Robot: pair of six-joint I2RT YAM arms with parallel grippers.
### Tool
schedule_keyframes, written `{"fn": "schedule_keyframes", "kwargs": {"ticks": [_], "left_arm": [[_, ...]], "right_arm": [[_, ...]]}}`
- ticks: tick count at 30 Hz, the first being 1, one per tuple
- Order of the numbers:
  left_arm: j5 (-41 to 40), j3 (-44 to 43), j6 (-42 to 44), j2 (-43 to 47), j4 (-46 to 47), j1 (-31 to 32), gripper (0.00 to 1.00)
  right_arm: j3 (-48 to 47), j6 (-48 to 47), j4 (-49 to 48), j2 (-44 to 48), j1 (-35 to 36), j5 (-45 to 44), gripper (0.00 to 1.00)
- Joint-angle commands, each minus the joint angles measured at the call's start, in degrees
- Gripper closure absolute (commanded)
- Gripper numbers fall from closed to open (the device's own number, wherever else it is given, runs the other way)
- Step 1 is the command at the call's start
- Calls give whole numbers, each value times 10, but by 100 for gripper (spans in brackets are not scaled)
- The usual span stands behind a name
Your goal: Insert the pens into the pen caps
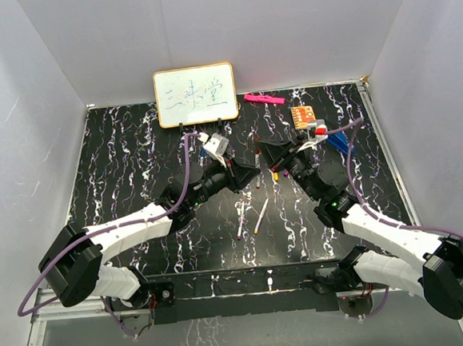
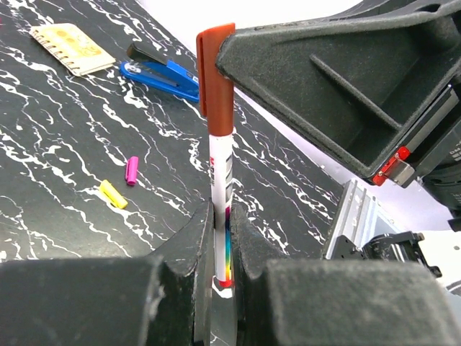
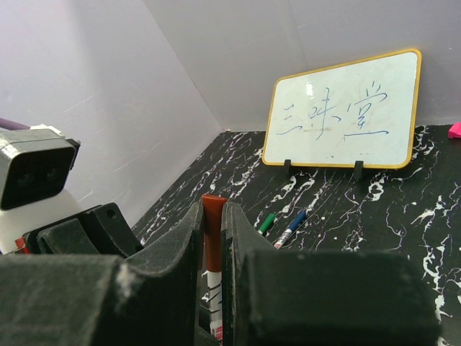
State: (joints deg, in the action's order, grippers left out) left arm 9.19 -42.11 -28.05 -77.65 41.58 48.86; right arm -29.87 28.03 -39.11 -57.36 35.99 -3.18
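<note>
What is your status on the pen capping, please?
Left gripper shut on thin white-barrelled pen, upright. Right gripper shut on short red plastic cap, over pen's top. Loose yellow cap and purple cap lie aside, nothing obstructing.

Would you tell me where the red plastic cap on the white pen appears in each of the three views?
Top external: not discernible; it is hidden where the left gripper and right gripper meet mid-table.
Left wrist: the red plastic cap is at upper centre, atop the white pen, against the right gripper's finger.
Right wrist: lower left of centre, between that gripper's own fingers.
Shared landmark: the black white-veined table.
</note>
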Motion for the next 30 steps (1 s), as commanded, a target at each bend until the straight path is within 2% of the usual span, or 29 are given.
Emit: {"fn": "schedule_keyframes", "kwargs": {"ticks": [1,16,30], "left_arm": [[-47,-60,34,21,84,-3,100],[-70,-90,74,41,108,-23,100],[-57,-85,47,68,126,-63,100]], "right_arm": [[-18,-8,112,-23,20,21,100],[-9,-42,189,-57,72,-3,100],[-7,-69,220,-83,95,-20,100]]}}
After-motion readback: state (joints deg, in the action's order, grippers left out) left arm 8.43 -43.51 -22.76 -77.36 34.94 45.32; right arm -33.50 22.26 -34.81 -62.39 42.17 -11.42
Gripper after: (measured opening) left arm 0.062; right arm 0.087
